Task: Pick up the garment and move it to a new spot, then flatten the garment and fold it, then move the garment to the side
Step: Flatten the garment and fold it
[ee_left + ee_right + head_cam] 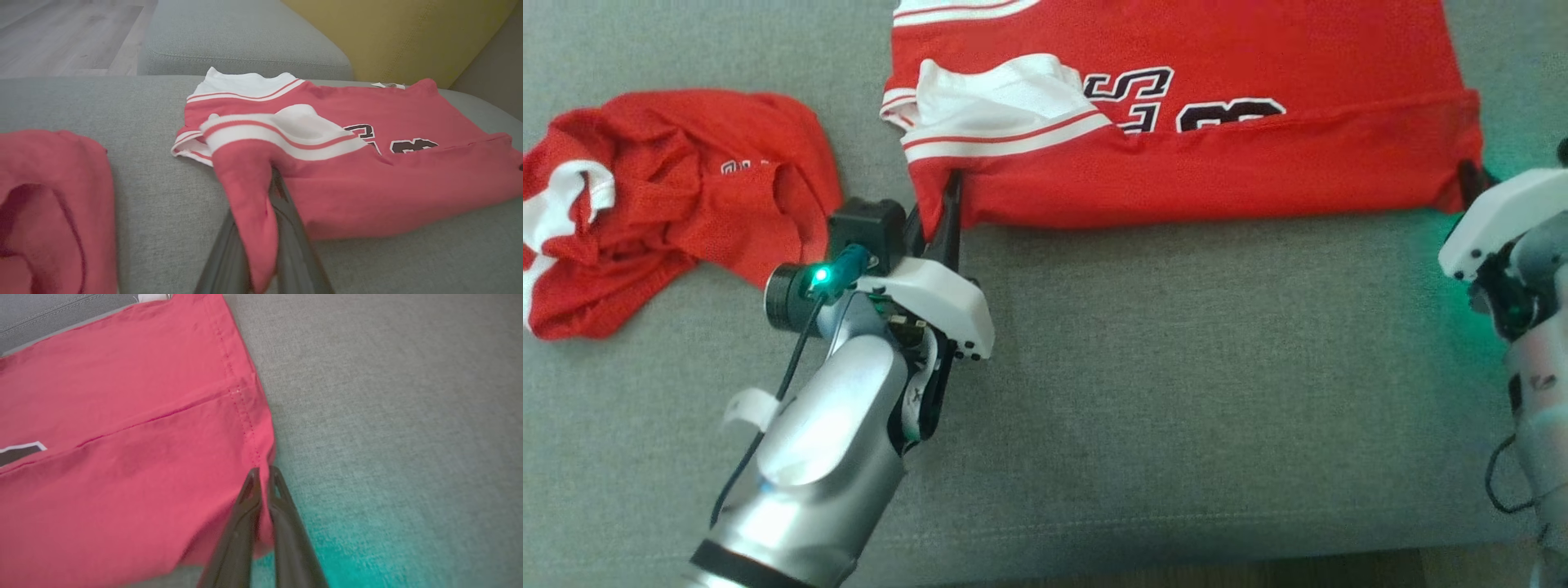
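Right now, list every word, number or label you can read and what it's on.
"S": black lettering on the spread red jersey, rest hidden by the fold.
Black digit beside it: cut by the fold, unreadable.
Print on the crumpled red garment: too small.
White tag: too small.

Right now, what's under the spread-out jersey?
The jersey lies on the grey cushion, visible along its edges. Anything beneath the cloth itself is covered.

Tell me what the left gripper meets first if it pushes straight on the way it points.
The jersey: the left gripper has its jaws shut on its near corner, and straight ahead lies the white-striped sleeve folded over it. Depth beyond is unclear.
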You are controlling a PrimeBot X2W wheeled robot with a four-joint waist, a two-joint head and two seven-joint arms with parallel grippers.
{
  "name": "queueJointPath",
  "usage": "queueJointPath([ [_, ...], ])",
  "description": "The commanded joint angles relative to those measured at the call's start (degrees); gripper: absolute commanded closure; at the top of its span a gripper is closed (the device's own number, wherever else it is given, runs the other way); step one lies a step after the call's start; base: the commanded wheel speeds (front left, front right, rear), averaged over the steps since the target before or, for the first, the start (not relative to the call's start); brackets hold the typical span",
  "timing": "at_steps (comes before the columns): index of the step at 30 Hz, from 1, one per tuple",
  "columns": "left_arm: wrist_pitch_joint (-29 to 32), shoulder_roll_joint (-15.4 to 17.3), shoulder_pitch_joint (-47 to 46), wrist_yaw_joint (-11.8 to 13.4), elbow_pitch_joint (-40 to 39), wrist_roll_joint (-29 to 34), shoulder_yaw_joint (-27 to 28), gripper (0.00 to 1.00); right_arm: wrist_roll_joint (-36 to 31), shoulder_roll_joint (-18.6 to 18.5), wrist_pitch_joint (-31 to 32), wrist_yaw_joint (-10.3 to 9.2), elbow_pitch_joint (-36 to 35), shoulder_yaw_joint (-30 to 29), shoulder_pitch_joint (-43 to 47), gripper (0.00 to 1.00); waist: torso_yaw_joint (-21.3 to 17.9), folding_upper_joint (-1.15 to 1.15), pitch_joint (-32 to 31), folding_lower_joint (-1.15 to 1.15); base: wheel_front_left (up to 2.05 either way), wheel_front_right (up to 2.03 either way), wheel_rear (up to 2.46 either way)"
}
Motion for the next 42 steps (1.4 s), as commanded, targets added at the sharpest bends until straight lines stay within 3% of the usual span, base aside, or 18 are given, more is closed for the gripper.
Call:
queueJointPath([
  [1,0.20,1.81,-0.41,0.38,-1.98,0.17,2.26,1.00,0.71,-1.42,-0.63,0.37,-0.80,1.39,1.22,1.00,-0.46,0.00,-1.32,0.00,0.00,0.00,0.00],
  [11,1.11,4.20,4.11,0.69,-2.73,-1.15,2.42,1.00,3.86,-3.47,1.55,0.37,-1.31,5.37,5.08,1.00,-1.78,0.00,-7.69,0.00,0.00,0.00,0.00],
  [22,3.64,6.51,11.38,1.73,-6.87,-2.85,1.68,1.00,7.91,-6.12,7.93,0.37,-7.54,8.27,12.65,1.00,-2.97,0.00,-14.51,0.00,0.00,0.00,0.00],
  [30,9.70,8.28,16.57,1.93,-11.04,-4.40,-0.68,1.00,9.22,-7.59,12.77,0.37,-14.60,6.90,20.13,1.00,-3.32,0.00,-16.62,0.00,0.00,0.00,0.00],
  [38,15.80,9.51,19.42,1.77,-12.85,-5.00,-3.78,1.00,8.60,-6.54,14.31,0.37,-21.52,3.90,24.96,0.99,-3.73,0.00,-16.30,0.00,0.00,0.00,0.00],
  [39,16.44,9.60,19.49,1.88,-13.23,-4.99,-4.04,1.00,8.31,-6.38,13.87,0.37,-22.27,3.15,25.33,0.37,-3.75,0.00,-16.19,0.00,0.00,0.00,0.00],
  [40,16.75,9.72,19.40,2.11,-13.72,-4.81,-4.17,0.43,7.91,-6.20,13.58,0.37,-22.96,2.56,25.66,0.00,-3.76,0.00,-16.07,0.00,0.00,0.00,0.00],
  [41,16.81,9.93,19.14,2.46,-14.22,-4.42,-4.20,0.00,7.55,-5.90,13.26,0.37,-23.67,1.94,25.85,0.00,-3.81,0.00,-15.95,0.00,0.00,0.00,0.00],
  [42,17.00,10.11,18.94,2.69,-14.65,-4.24,-4.19,0.00,7.28,-5.46,12.86,0.37,-24.46,1.23,25.89,0.00,-3.88,0.00,-15.82,0.00,0.00,0.00,0.00],
])
